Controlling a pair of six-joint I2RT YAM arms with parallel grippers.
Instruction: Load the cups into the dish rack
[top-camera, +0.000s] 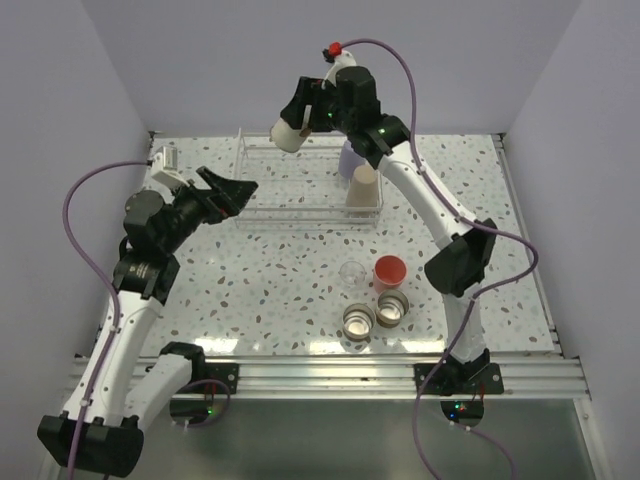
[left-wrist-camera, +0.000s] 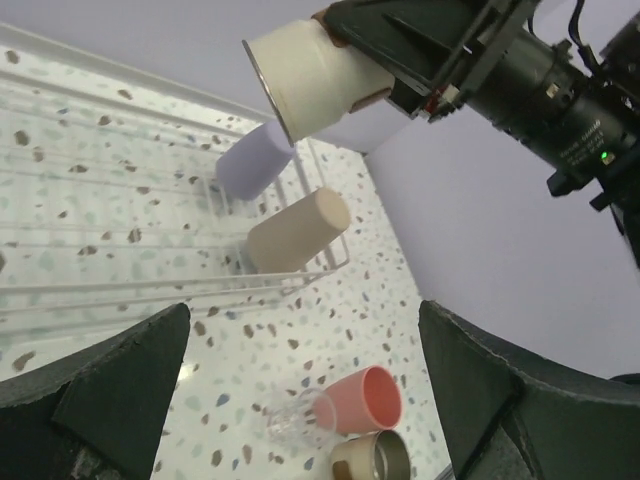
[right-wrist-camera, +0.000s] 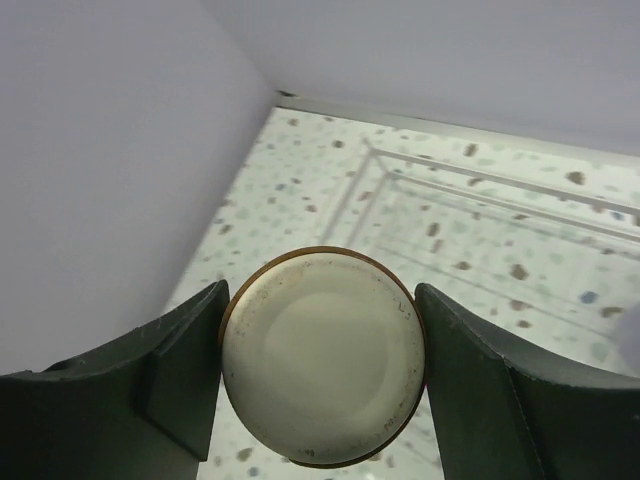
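Note:
My right gripper (top-camera: 307, 116) is shut on a silvery-rimmed cup with a tan base (top-camera: 288, 135) and holds it tilted in the air over the back left of the clear dish rack (top-camera: 262, 211). In the right wrist view the cup's base (right-wrist-camera: 322, 357) fills the gap between the fingers. A lavender cup (top-camera: 349, 160) and a beige cup (top-camera: 362, 192) stand in the rack's right end. A clear cup (top-camera: 351, 272), a red-pink cup (top-camera: 389, 270) and two silvery-rimmed cups (top-camera: 358, 321) (top-camera: 392, 307) stand on the table in front. My left gripper (top-camera: 232, 192) is open and empty at the rack's left end.
The speckled table (top-camera: 250, 290) is walled at the back and both sides. An aluminium rail (top-camera: 320, 378) runs along the near edge. In the left wrist view the right arm's held cup (left-wrist-camera: 310, 75) hangs above the rack rails (left-wrist-camera: 150, 285).

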